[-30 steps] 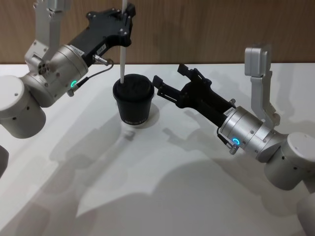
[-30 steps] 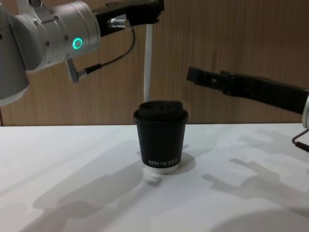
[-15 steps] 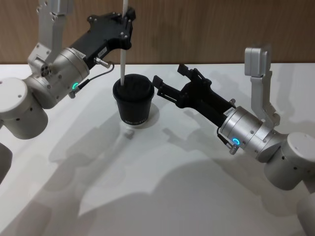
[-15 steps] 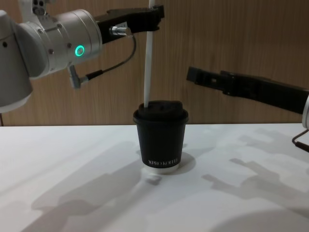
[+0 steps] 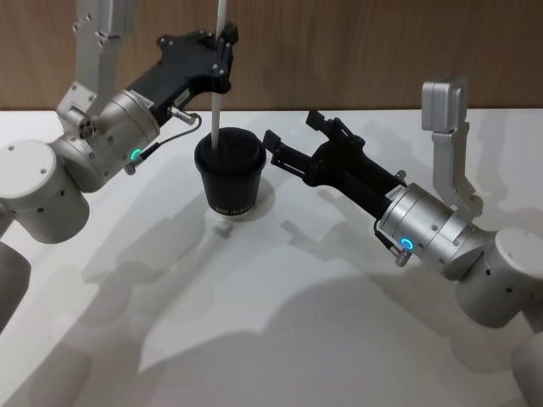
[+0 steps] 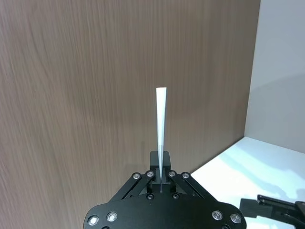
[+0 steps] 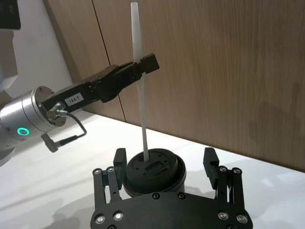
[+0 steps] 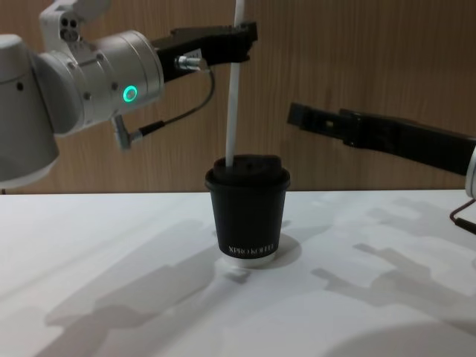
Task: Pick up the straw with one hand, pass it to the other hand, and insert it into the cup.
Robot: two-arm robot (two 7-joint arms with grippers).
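The black paper coffee cup (image 5: 229, 175) stands upright on the white table (image 5: 280, 305), before a wood-panelled wall (image 8: 357, 67), its white lettering facing the chest camera; a small shadow falls on the table just in front of its base. The left gripper (image 5: 222, 52), black with a silver wrist, green ring and a thin dark cable (image 8: 178, 117), hangs above and slightly behind the cup, its fingers pinched on the white straw (image 8: 233, 89). The straw stands nearly upright with its lower end on the cup's lid (image 7: 153, 168), at the side nearer the left arm. The right gripper (image 5: 291, 141) hovers just beside the cup at lid height, its fingers spread and holding nothing, and nothing lies between it and the cup. Compared with half a second ago, the left gripper has shifted a little toward the right arm and the straw's foot has moved inward from the lid's rim; the right gripper has not moved. The straw's top is cut off in the head and chest views, and whether its tip has entered the lid's opening cannot be made out.
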